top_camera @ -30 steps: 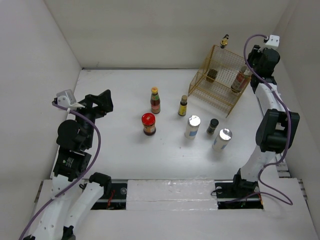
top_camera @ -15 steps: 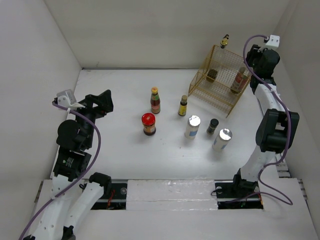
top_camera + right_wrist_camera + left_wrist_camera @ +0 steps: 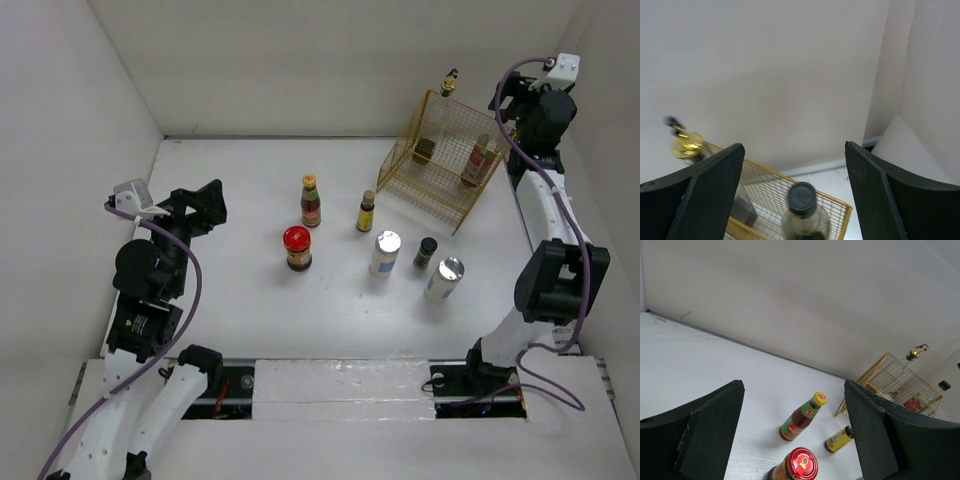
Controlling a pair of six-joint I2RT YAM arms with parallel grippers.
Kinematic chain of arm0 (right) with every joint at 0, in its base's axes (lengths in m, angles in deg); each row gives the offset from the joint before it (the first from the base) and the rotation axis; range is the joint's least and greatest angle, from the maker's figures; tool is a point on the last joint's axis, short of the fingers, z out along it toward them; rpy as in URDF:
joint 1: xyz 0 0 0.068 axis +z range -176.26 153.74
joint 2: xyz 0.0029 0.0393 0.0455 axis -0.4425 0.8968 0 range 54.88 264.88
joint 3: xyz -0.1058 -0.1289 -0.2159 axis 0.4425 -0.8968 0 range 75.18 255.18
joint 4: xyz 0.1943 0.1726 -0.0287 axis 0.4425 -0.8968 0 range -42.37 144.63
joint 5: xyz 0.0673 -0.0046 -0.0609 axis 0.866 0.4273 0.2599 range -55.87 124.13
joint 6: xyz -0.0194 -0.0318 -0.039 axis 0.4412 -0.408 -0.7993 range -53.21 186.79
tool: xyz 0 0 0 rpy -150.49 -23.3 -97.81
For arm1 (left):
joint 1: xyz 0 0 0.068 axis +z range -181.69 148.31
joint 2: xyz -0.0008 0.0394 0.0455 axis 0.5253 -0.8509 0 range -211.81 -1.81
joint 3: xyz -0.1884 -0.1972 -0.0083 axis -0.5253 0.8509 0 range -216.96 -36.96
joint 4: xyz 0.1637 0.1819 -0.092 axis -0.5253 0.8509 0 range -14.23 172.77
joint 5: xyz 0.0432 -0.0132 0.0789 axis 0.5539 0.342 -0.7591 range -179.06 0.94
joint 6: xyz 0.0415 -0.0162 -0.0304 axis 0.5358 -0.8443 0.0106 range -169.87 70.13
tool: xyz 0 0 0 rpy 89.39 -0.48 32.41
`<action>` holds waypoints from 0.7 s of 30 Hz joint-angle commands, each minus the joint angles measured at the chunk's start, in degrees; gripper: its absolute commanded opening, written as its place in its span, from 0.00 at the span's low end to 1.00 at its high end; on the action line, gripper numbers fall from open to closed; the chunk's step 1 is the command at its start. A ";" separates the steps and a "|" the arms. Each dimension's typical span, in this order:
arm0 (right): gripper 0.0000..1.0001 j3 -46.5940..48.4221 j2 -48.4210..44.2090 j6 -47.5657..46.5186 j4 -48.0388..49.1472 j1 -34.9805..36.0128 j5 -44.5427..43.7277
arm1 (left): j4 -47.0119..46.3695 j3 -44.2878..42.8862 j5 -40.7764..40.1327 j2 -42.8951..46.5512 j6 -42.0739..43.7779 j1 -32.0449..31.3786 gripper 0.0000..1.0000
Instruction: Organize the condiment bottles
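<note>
Gold wire basket (image 3: 425, 190), red-capped jar (image 3: 297, 246)

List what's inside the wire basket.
A dark jar, a red-labelled bottle, and a tall gold-spouted bottle at the back corner. The basket mesh veils their bases.

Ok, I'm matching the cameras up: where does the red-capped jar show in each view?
Top external: red-capped jar, left of centre, just below the yellow-capped bottle.
Left wrist: red-capped jar at the bottom edge, between the jaws.
Right wrist: not in it.
Shared landmark: the gold wire basket, seen in all three.
</note>
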 commanded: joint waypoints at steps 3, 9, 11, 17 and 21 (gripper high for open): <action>0.85 -2.07 -8.54 -2.50 3.56 6.52 0.45 | -2.95 0.22 -0.39 -0.34 0.59 -0.11 0.77; 0.00 -9.62 -9.95 2.05 2.42 17.94 9.84 | -3.47 0.22 1.19 -0.34 0.59 -0.11 0.52; 0.00 -12.26 -10.47 2.07 2.42 24.15 10.21 | -3.47 0.22 1.80 -0.34 0.59 -0.11 0.43; 0.04 -16.67 -9.86 1.37 -1.26 34.56 13.61 | -2.86 0.22 1.81 -1.48 -0.46 -0.11 0.11; 0.29 -16.14 -9.86 -1.80 -6.89 39.82 18.81 | -2.86 0.22 1.28 -1.48 -0.46 -0.11 0.00</action>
